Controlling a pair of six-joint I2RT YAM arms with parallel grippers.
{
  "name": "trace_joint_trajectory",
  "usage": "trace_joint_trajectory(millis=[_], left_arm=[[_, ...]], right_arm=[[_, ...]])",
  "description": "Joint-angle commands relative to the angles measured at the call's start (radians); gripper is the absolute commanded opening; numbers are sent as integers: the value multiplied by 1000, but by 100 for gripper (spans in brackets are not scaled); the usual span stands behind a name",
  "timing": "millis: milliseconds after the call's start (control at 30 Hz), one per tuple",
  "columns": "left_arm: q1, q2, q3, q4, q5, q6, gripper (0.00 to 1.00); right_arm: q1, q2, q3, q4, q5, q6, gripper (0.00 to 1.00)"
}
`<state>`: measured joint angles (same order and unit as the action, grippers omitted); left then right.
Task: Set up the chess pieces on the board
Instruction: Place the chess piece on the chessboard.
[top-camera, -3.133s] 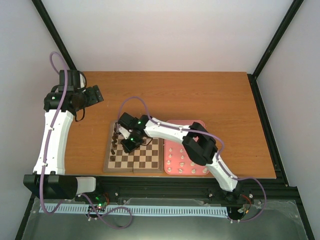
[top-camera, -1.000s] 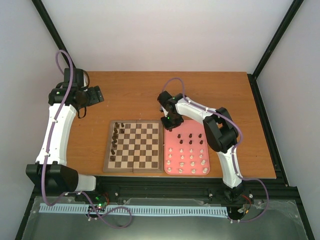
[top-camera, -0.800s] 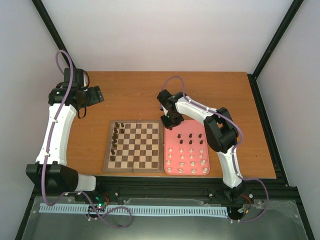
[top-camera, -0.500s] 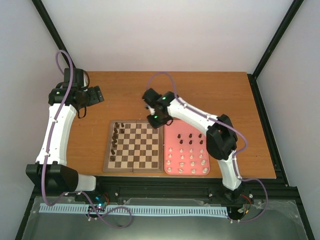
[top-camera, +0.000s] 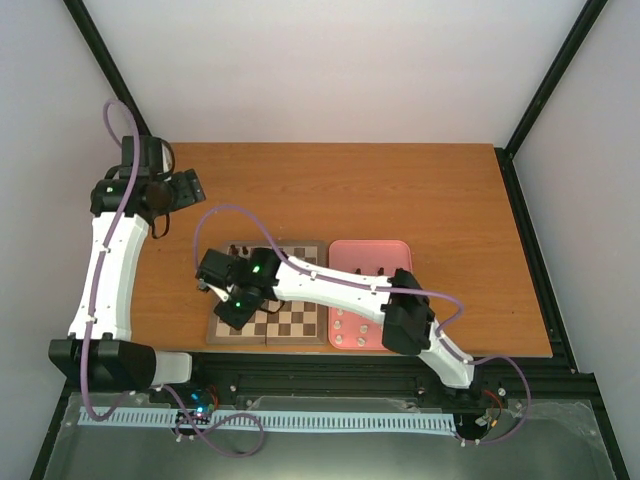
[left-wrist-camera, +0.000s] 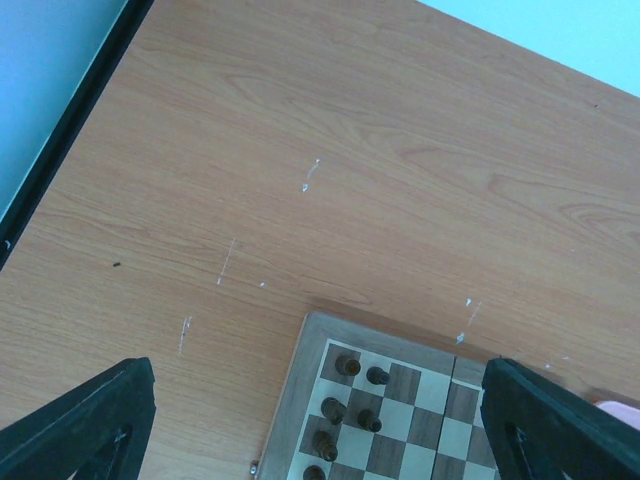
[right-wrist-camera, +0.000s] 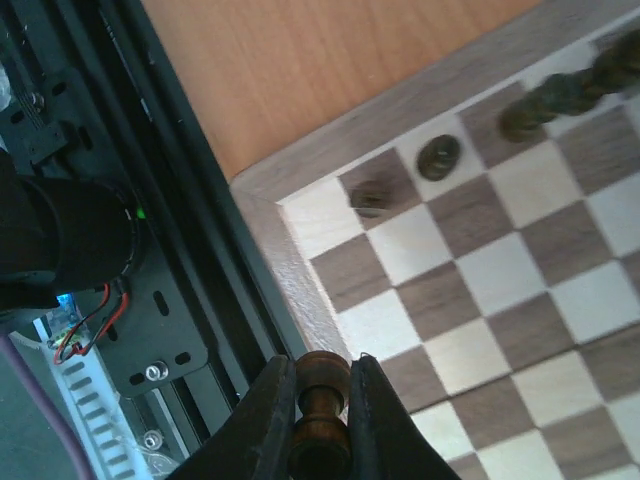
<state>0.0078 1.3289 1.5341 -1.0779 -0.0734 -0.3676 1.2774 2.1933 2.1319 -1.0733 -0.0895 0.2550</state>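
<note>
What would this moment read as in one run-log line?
right end effector: shut on dark chess piece, above board left border | left end effector: open, over table | board: dark pieces along left side

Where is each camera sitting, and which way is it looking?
Top external: high behind the bases, looking down on table, board, left arm, right arm.
Left wrist: looks down at the board's far-left corner; its open fingers show.
Right wrist: over the near-left corner; right end effector pinches a dark piece.
Both wrist views share the board's dark pieces.
</note>
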Motion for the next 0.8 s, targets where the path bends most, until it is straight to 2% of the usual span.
trace_joint_trajectory(millis=[0, 300, 767], left_arm=[[-6, -46, 44, -13, 13, -11, 100], [-6, -75, 24, -8, 20, -2, 100], [-5, -70, 26, 1, 30, 9, 100]], right_arm=[[24, 77, 85, -12, -35, -16, 3], [51, 217, 231, -37, -12, -21, 3], [52, 312, 277, -14, -67, -22, 3]])
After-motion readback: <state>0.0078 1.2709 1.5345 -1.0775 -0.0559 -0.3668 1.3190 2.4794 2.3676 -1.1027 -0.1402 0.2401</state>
